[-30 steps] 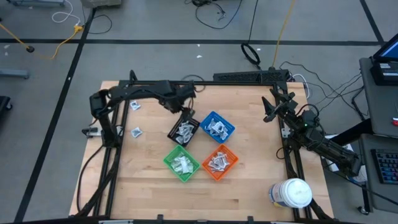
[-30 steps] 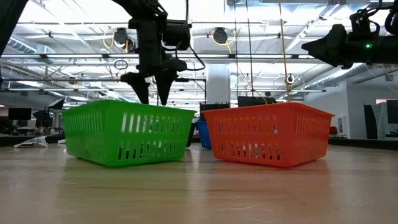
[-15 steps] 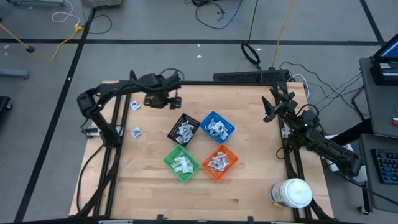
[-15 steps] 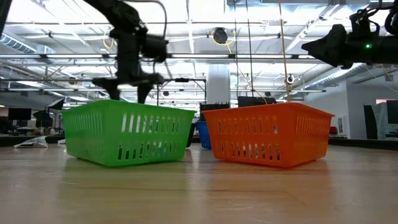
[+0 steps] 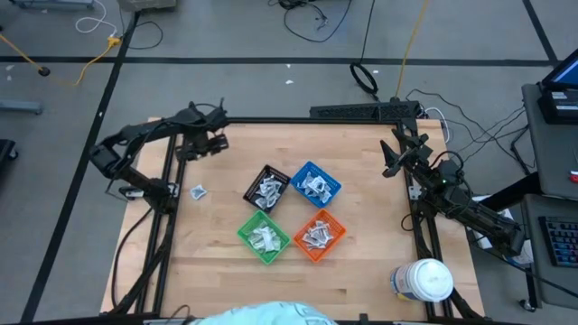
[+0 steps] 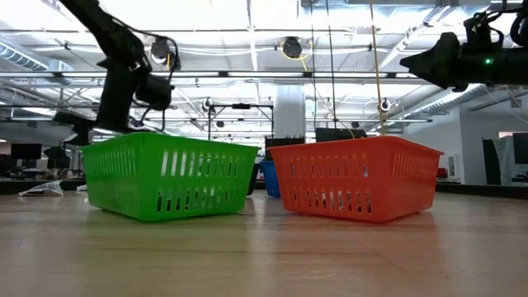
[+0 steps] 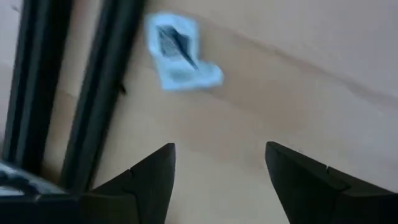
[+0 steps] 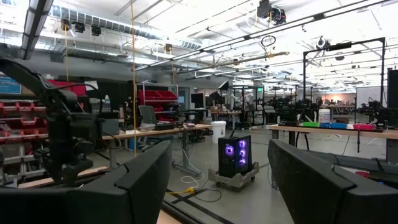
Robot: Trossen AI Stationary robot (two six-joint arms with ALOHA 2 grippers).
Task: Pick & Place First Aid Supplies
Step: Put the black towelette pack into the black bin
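Observation:
My left gripper [image 5: 209,143] hangs over the table's far left part, pointing down, open and with nothing between its fingers [image 7: 214,180]. Ahead of those fingers a small white-and-blue packet [image 7: 179,51] lies flat on the wood beside the black frame rail [image 7: 93,93]. Another packet [image 5: 197,190] lies flat near the left edge. More first aid supplies fill the black [image 5: 267,188], blue [image 5: 315,183], green [image 5: 263,236] and orange [image 5: 318,233] bins. My right gripper [image 5: 390,158] waits open at the far right, raised and pointing out into the room [image 8: 217,180].
The four bins stand in a tight cluster at mid-table. A large white jar [image 5: 423,280] lies at the near right corner. Black frame rails [image 5: 167,194] run along the left edge. A pale rounded shape [image 5: 271,314] shows at the near edge.
My left gripper has swung from above the black bin toward the table's far left corner, sinking a little and rolling about its own axis. It carries nothing. My right arm has kept still.

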